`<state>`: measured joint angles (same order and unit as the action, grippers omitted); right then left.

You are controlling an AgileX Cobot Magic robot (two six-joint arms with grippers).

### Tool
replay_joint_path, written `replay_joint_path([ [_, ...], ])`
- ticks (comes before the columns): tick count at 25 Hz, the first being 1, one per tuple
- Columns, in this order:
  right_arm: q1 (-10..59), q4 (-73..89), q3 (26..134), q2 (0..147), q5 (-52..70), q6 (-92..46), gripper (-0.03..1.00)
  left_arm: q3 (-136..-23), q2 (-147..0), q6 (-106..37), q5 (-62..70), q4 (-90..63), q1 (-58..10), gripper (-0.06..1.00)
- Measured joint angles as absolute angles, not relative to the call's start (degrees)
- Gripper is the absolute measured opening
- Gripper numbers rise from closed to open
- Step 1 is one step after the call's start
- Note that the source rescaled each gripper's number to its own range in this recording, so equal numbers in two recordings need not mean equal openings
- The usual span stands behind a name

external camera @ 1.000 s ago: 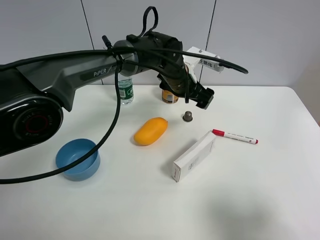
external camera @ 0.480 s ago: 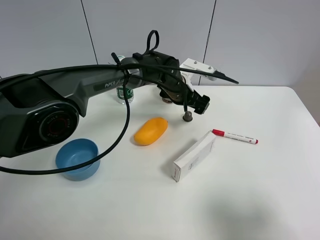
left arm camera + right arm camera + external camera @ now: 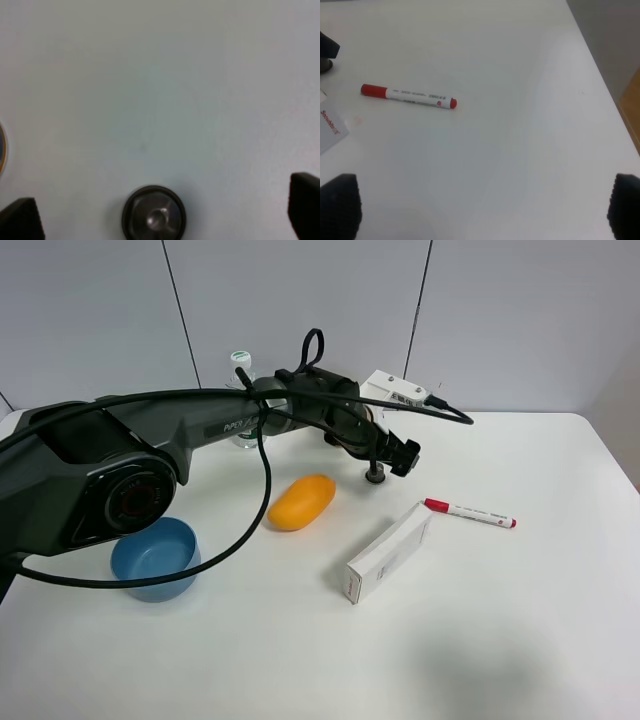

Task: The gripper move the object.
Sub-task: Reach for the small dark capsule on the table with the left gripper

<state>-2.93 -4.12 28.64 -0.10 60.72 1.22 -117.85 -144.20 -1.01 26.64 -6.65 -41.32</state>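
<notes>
White tabletop (image 3: 500, 620) is carrying the object (image 3: 154, 214) at about one o'clock from the mango (image 3: 300, 502). The left gripper (image 3: 388, 460) is hovering over it, jaws spread wide either side, not touching. Grasping and moving are both remaining, I judge. The right gripper (image 3: 482, 207) is idling, jaws apart.

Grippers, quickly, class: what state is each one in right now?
Left gripper: open, fingers either side of the metallic capsule, not gripping it.
Right gripper: open, holding nothing.
</notes>
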Motion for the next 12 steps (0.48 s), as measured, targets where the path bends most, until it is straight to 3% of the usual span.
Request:
replay_joint_path([
  [12, -2.93, -4.12, 28.64, -0.10, 60.72, 1.22, 1.00, -117.85, -147.32, -1.07, 23.06, -6.65, -40.74, 1.00],
])
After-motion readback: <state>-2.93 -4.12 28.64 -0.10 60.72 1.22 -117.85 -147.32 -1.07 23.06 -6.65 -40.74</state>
